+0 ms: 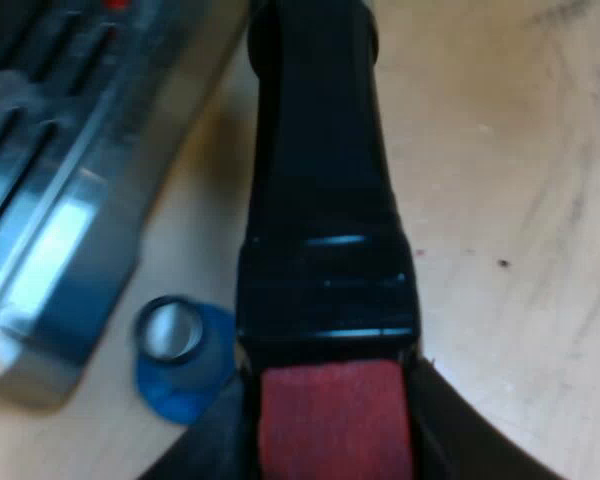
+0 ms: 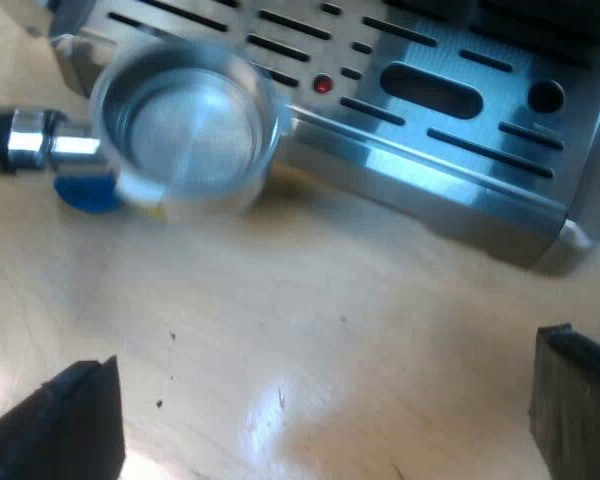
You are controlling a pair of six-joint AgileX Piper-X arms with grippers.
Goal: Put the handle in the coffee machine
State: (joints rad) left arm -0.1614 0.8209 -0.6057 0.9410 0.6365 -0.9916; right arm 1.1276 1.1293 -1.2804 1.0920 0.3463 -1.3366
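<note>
**Holder [image 2: 170, 130] in left gripper [image 1: 330, 435], basket end at the drip tray [image 2: 430, 130]**

My left gripper is pinching the handle [image 1: 320, 200] right at its red end [image 1: 332, 420], w/ the fingers [image 1: 205, 450] tight on both sides. From the grip, the handle's long axis runs straight away from me and slants toward the tray's front edge. The basket [image 2: 185, 125] is the end nearest the tray, open side up, just at that edge. A blue tamper [image 2: 85, 192] sits on the table [image 2: 310, 320] close by the tray, partly hidden by the holder's neck. My right gripper [image 2: 325, 420] is spread wide w/ nothing in it, over bare table near the tray. The left arm already has the holder. My read: the basket needs to go up and in over the tray to reach the machine's front.
</note>
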